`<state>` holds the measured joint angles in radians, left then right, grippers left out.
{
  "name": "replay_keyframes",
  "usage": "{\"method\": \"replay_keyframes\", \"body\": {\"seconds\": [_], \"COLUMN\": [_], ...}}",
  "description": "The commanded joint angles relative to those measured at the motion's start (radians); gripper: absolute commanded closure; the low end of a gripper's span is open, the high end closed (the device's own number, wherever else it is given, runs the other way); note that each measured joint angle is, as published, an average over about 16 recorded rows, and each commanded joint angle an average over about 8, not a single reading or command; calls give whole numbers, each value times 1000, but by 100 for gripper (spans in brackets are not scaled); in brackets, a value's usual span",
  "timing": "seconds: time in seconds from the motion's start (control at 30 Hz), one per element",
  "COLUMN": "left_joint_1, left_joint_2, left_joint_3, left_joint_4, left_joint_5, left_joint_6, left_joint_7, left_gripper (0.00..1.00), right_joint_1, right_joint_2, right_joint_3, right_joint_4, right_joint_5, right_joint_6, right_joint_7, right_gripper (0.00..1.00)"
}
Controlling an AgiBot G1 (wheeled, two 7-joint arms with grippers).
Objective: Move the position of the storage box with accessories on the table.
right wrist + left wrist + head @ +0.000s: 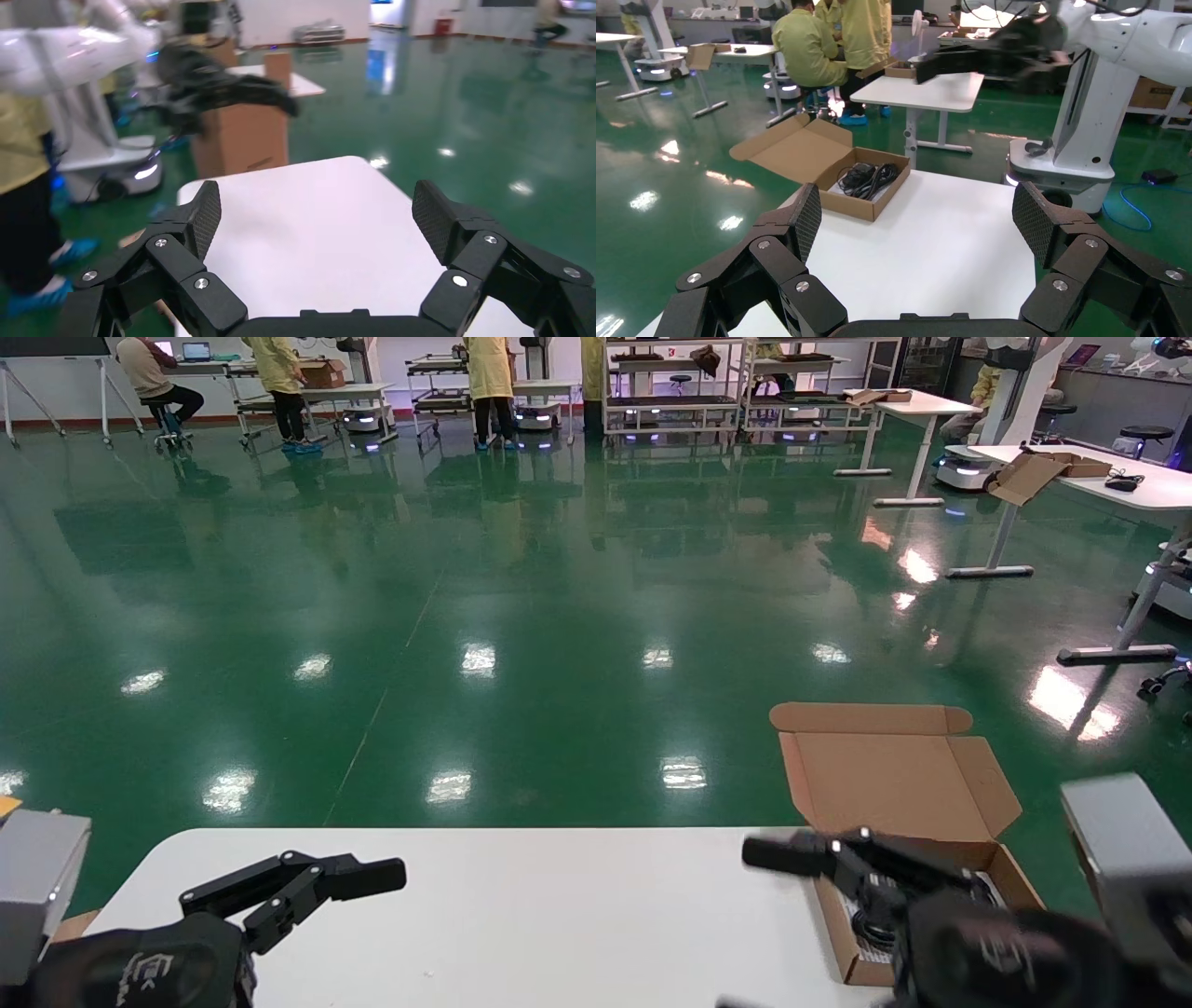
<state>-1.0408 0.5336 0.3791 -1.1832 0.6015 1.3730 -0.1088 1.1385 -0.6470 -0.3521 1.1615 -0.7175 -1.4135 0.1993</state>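
The storage box (931,896) is shallow brown cardboard. It sits at the table's (521,915) far right corner, with its flap lid (894,784) open past the edge. In the left wrist view the storage box (857,200) holds the accessories: a black power adapter with coiled cable (866,175) on a white sheet (840,188). My right gripper (750,929) hovers open just left of the box and partly hides it. From its own wrist view the right gripper (316,217) has only bare table (316,239) between its fingers. My left gripper (358,885) (916,225) is open above the table's left part, far from the box.
A tall brown carton (242,140) stands on the floor beyond the table's left end. A white robot base (1074,147) and another white desk (933,91) stand past the right end. People and more desks (1099,477) are far off on the green floor.
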Motion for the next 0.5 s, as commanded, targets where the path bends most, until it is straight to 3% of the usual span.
{"method": "replay_keyframes", "body": {"seconds": [0.03,0.27,0.5], "left_joint_1": [0,0,0], "left_joint_2": [0,0,0], "left_joint_3": [0,0,0], "left_joint_4": [0,0,0], "left_joint_5": [0,0,0], "left_joint_6": [0,0,0], "left_joint_7": [0,0,0], "left_gripper": [0,0,0], "right_joint_1": [-23,-75,-81], "right_joint_2": [13,42,45], "right_joint_3": [26,86,92], "right_joint_4": [45,145,154], "right_joint_5": [-5,-15,-18], "right_joint_6": [-30,-99,-104], "right_joint_7": [-4,-13,-14], "right_gripper": [0,0,0]}}
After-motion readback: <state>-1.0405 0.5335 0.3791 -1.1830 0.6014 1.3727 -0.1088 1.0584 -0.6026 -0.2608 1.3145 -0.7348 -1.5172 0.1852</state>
